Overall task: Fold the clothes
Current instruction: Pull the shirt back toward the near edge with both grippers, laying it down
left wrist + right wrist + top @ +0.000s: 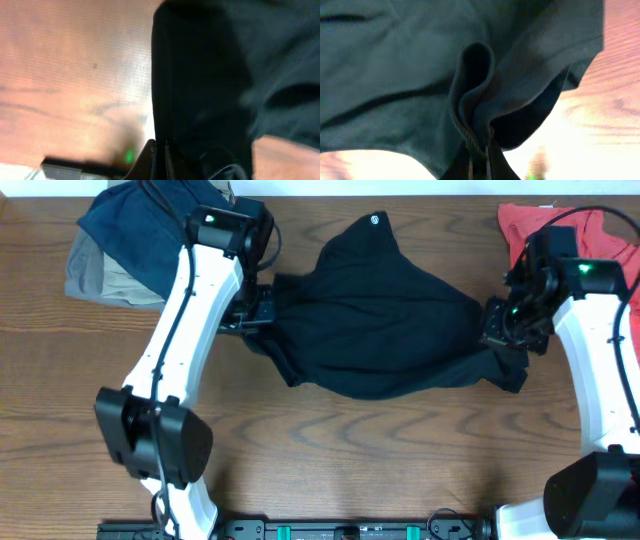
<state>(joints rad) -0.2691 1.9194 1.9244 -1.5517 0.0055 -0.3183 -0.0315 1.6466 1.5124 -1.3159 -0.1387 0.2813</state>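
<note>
**Black garment strung between two pinching grippers**

Across the wooden table [350,470], the black garment [385,320] fills the upper centre of the overhead frame, bunched and sagging. It looks soft, light and limp, so it will likely drape and slide unless taken by hems or corners. The left gripper [262,310] is clamped on its left edge. The right gripper [497,330] pinches a folded hem at its right end. A small white logo [375,220] sits at the garment's top.
</note>
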